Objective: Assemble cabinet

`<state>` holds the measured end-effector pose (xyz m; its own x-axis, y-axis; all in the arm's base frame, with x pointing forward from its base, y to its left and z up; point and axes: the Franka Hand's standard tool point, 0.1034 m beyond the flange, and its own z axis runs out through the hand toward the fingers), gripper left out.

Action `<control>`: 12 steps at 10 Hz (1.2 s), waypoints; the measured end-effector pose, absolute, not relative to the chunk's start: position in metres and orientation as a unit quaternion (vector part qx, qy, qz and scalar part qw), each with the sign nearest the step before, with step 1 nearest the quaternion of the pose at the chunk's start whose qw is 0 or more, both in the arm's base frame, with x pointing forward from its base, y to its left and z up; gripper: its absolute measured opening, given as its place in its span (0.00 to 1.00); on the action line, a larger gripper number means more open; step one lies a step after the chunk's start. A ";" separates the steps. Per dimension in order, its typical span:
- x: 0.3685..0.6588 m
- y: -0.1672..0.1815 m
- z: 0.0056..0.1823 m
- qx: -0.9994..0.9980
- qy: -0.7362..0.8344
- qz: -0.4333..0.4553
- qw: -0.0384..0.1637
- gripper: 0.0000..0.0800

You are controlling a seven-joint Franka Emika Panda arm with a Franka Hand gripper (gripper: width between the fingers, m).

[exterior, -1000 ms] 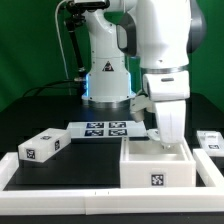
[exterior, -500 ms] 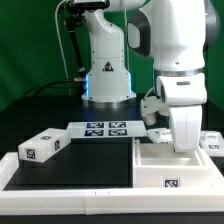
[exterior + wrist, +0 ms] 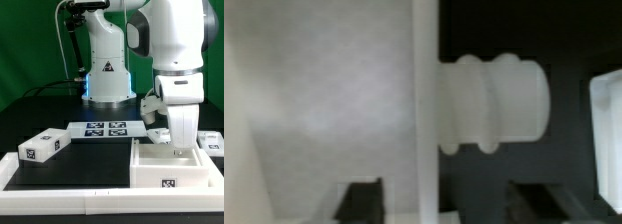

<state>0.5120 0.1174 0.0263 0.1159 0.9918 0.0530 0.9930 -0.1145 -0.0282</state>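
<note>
The cabinet [image 3: 172,170], a big white open-topped box with a marker tag on its front, stands at the front of the exterior view's right. My gripper [image 3: 181,148] reaches down at its far wall. In the wrist view that white wall [image 3: 423,100] runs between my two dark fingertips [image 3: 363,200], which stand a little apart, one on each side of it. The gripper [image 3: 452,200] is open. A white ribbed round piece [image 3: 491,103] sits against the wall's outer side.
A small tagged white block [image 3: 40,147] lies at the exterior view's left. The marker board [image 3: 105,128] lies in the middle, in front of the robot base [image 3: 108,75]. Small white blocks [image 3: 212,143] lie at the far right. A white border [image 3: 60,186] runs along the front.
The gripper and the cabinet slid together toward the exterior view's right between one second and half a second ago. Since then they have hardly moved.
</note>
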 end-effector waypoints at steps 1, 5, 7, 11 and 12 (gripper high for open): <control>0.512 0.117 0.026 -0.747 -0.665 -0.011 0.028 0.48; 0.493 0.099 0.044 -0.777 -0.629 -0.015 0.017 0.97; 0.474 0.092 0.066 -0.797 -0.604 -0.015 0.007 1.00; 0.456 0.139 0.081 -0.805 -0.591 -0.049 0.001 1.00; 0.455 0.155 0.076 -0.797 -0.599 -0.071 0.002 1.00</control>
<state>0.4554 0.1552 0.0756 0.2719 0.9554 0.1154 0.9560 -0.2819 0.0816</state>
